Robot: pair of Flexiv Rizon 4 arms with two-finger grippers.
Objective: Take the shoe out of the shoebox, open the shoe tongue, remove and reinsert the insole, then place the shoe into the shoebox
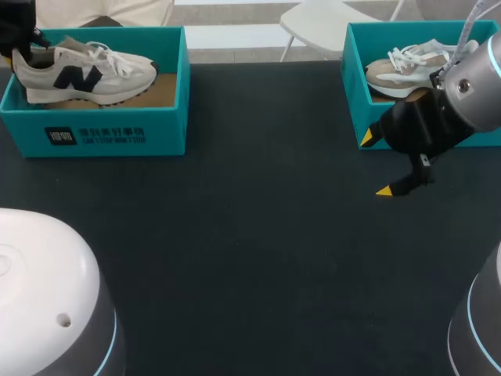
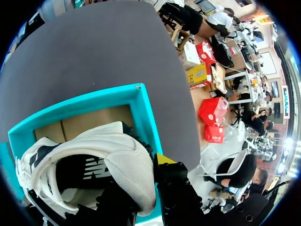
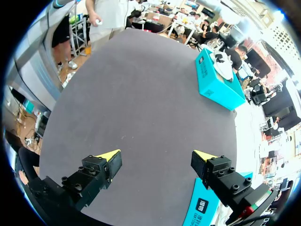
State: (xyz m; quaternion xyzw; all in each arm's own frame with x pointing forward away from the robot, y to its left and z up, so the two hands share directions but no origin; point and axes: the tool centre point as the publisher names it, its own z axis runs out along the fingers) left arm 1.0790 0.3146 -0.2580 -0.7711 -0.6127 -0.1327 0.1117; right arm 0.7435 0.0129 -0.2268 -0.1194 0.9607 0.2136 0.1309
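shoe (image 1: 82, 72): in left box (image 1: 109, 133), 10 o'clock on table (image 1: 250, 235), toe toward 3 o'clock.
left gripper (image 2: 141, 183): clamped on shoe's heel.
right gripper (image 1: 376, 164): fingers spread, empty, at 2 o'clock, just before right box (image 1: 356, 86) holding second shoe (image 1: 407, 66).

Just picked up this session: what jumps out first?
The left gripper is at the heel of a white sneaker standing in the teal left shoebox, at the far left corner of the table. The right gripper hangs open over bare table before the right shoebox, which holds a second sneaker.
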